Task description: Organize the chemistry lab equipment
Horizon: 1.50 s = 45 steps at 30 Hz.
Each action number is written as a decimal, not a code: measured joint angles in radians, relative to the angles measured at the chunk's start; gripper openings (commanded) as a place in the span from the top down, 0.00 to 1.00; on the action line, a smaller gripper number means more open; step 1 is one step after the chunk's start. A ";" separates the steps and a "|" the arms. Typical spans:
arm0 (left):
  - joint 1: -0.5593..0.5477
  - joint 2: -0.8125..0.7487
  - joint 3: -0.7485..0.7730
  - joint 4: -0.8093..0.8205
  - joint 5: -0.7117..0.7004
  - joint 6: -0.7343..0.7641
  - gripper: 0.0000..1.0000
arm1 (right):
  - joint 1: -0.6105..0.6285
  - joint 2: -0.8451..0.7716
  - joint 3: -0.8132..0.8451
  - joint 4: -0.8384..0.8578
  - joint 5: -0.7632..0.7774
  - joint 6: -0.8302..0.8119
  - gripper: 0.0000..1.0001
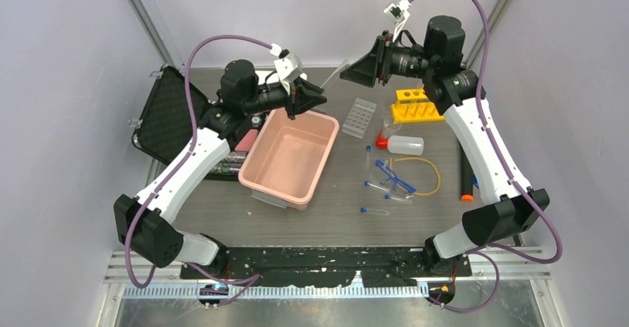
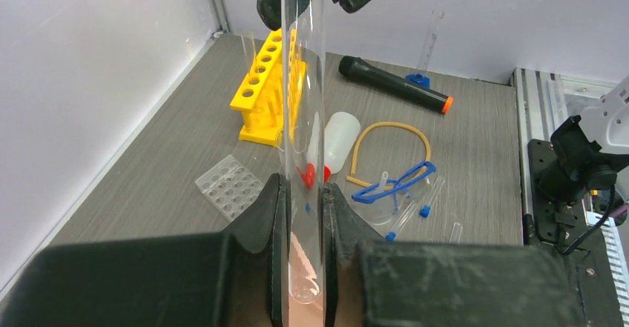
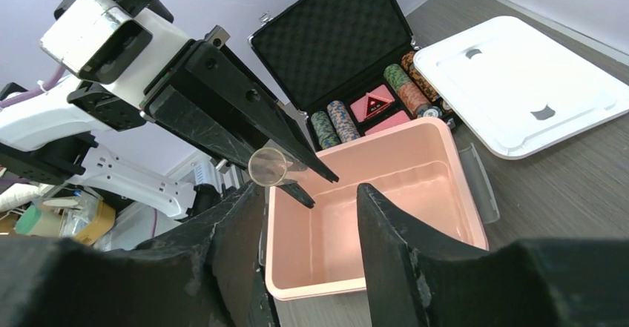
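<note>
ITEM: long clear tube [image 2: 300, 82], open-mouthed, glass or plastic.
LOCATION: in the air over the pink tub [image 1: 323, 164], slanting up towards the right arm.
HELD BY: left gripper [image 2: 303, 216], fingers clamped on its lower part.
RECEIVER: right gripper [image 3: 310, 193], jaws spread wide, facing the tube's open mouth. Whether the mouth is already between those fingers or just short of them cannot be told for sure.

STEP IN HAND, as judged: arm-to-arm handover of the tube, probably bound for the yellow tube rack [image 1: 415, 104] on the right side.
NEXT MOVE CALLS FOR: right fingers lined up on either side of the tube, a gentle close, and the left letting go only afterwards. The tube is smooth and round, so it may slip.

ON THE TABLE, UNSORTED: clear tube tray [image 1: 357, 114], squeeze bottle [image 1: 404, 146], safety glasses [image 1: 392, 177], yellow tubing [image 1: 436, 175], small blue-capped tubes [image 1: 374, 211], all lying loose right of the tub
</note>
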 measured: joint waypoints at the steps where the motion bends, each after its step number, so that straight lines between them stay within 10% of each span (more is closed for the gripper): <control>1: 0.000 0.000 0.000 0.001 0.003 -0.002 1.00 | 0.000 0.000 0.000 0.006 -0.004 0.005 0.47; 15: -0.013 0.012 0.006 -0.018 0.018 -0.008 0.99 | 0.009 0.024 0.020 0.055 -0.077 0.043 0.93; 22: -0.015 0.019 0.027 -0.047 0.018 0.005 0.03 | -0.003 0.024 0.021 0.036 -0.080 0.022 0.95; 34: 0.053 -0.026 0.036 -0.198 -0.072 0.030 0.00 | -0.331 0.031 0.087 -0.270 0.285 -0.320 0.95; 45: 0.054 -0.109 -0.053 -0.154 -0.150 0.053 0.00 | -0.514 0.080 -0.122 -0.186 0.635 -0.519 0.95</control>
